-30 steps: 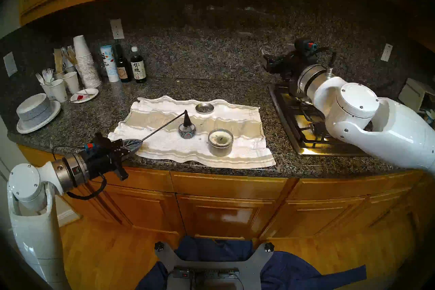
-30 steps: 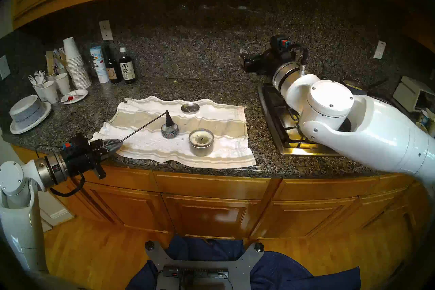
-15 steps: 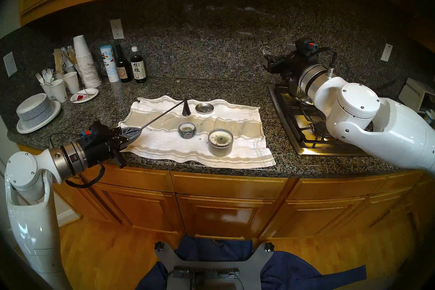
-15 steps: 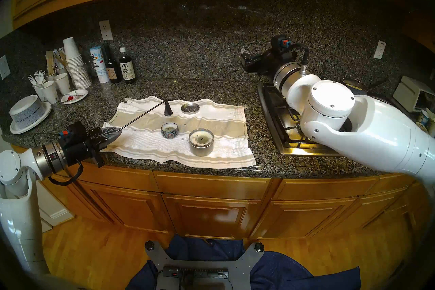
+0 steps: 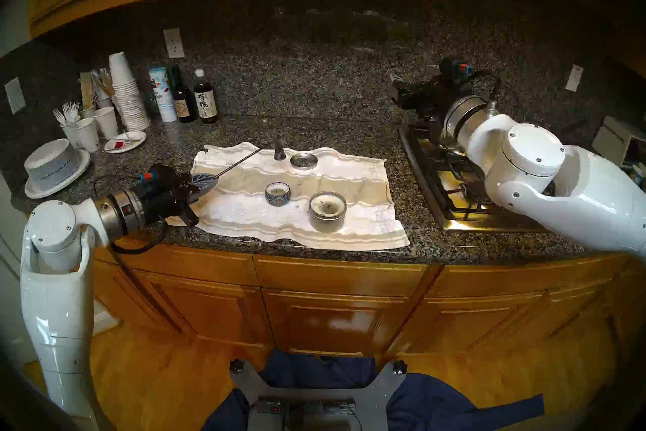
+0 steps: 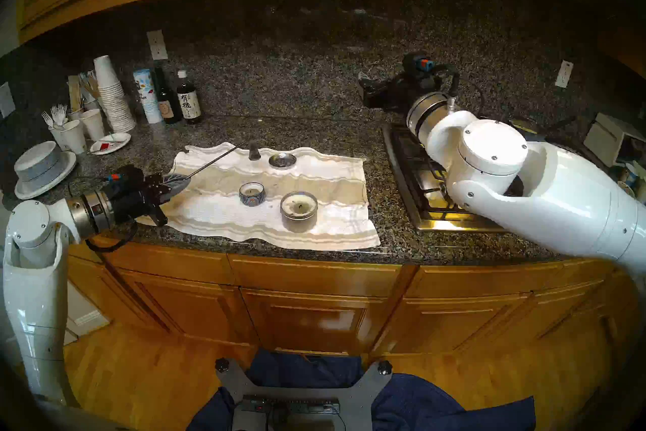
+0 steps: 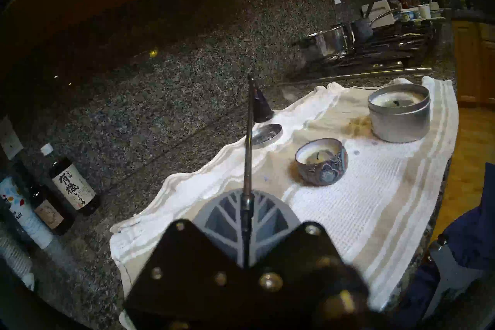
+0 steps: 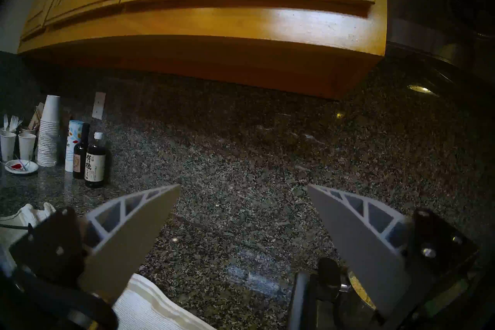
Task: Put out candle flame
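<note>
A small patterned candle bowl (image 5: 278, 193) sits on a white towel (image 5: 349, 231), with a larger tin candle (image 5: 327, 211) to its right. Both wicks look dark, and I see no flame. My left gripper (image 5: 212, 180) is shut on the thin rod of a candle snuffer (image 5: 241, 162). The snuffer's dark cone (image 5: 279, 152) hangs over the towel's far edge, beside a tin lid (image 5: 303, 161) and away from both candles. In the left wrist view the rod (image 7: 247, 155) runs up from the shut fingers, with the bowl (image 7: 321, 160) to the right. My right gripper (image 8: 243, 203) is open and empty above the stove.
A gas stove (image 5: 454, 196) lies to the right under my right arm. Bottles (image 5: 204, 101), stacked paper cups (image 5: 127, 94) and a stack of plates (image 5: 56, 166) crowd the counter's back left. Wooden cabinets hang above.
The snuffer cone sat on the small candle bowl, then lifted off and moved back to the towel's far edge. My left arm moved forward over the counter. The right arm stayed still.
</note>
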